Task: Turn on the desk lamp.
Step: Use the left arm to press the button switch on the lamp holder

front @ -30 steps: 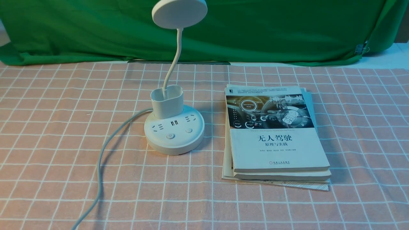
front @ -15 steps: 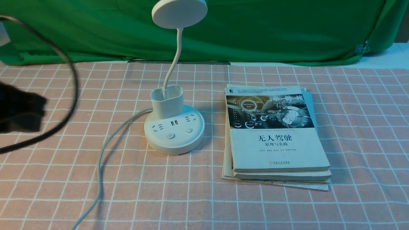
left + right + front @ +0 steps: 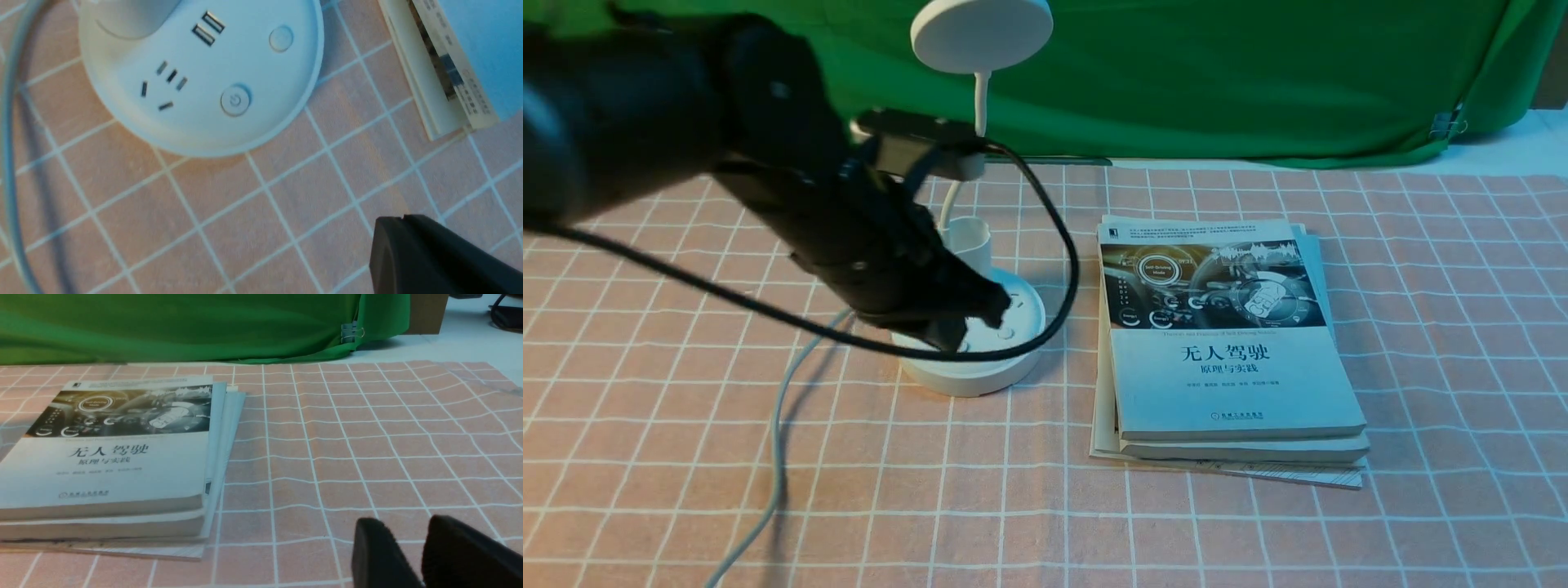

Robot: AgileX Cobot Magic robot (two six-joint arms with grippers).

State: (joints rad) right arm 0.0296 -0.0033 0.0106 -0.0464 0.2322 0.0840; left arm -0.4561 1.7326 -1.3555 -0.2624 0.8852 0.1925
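**Left hand nearest the lamp**

The right gripper (image 3: 398,539) has its fingers slightly parted. The left gripper (image 3: 977,317), fingers pressed together, looms over the desk lamp (image 3: 968,380), left of frame centre; the power button (image 3: 235,100) probably lies below its tips. The lamp's buttons side faces the bottom edge, its long neck rising upright toward the top.
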